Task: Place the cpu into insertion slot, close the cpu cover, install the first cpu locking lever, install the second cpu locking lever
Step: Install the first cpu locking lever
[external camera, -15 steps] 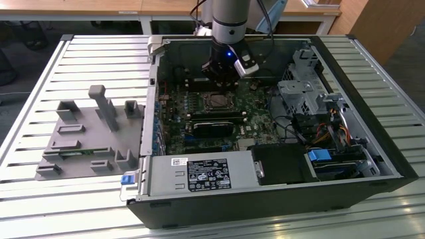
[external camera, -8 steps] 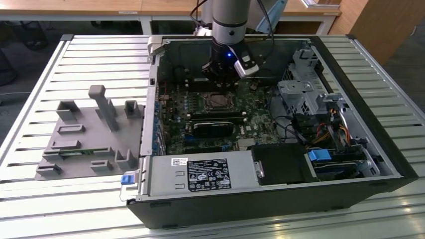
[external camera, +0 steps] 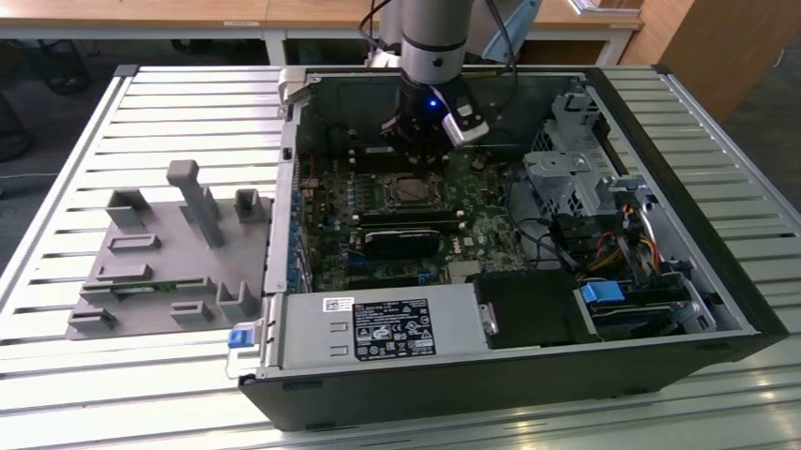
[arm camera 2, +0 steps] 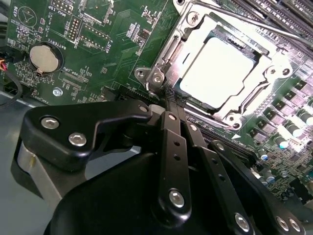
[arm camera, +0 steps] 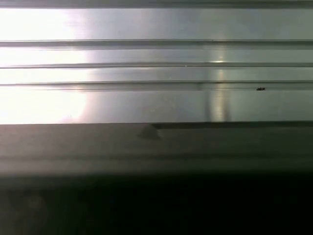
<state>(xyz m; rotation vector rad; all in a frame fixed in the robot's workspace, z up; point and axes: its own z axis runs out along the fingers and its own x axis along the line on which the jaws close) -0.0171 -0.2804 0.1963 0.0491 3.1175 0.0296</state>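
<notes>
One open black computer case [external camera: 701, 309] lies on a slatted metal table [external camera: 188, 103], and one green circuit board [external camera: 494, 202] sits inside it. One grey robot arm reaches down into the case, and its black gripper [arm camera 2: 168, 105] has its fingers pressed together right at the edge of the square socket with the silver metal rim [arm camera 2: 164, 54]. The small flat square chip with the dull silver top [arm camera 2: 220, 71] already lies inside that socket. One thin silver frame plate with a big square window [arm camera 2: 276, 63] lies flat around the chip. One round silver coin battery [arm camera 2: 44, 56] sits on the board, well apart from the socket. One grey plastic holder with upright posts [external camera: 169, 248] rests on the table beside the case.
</notes>
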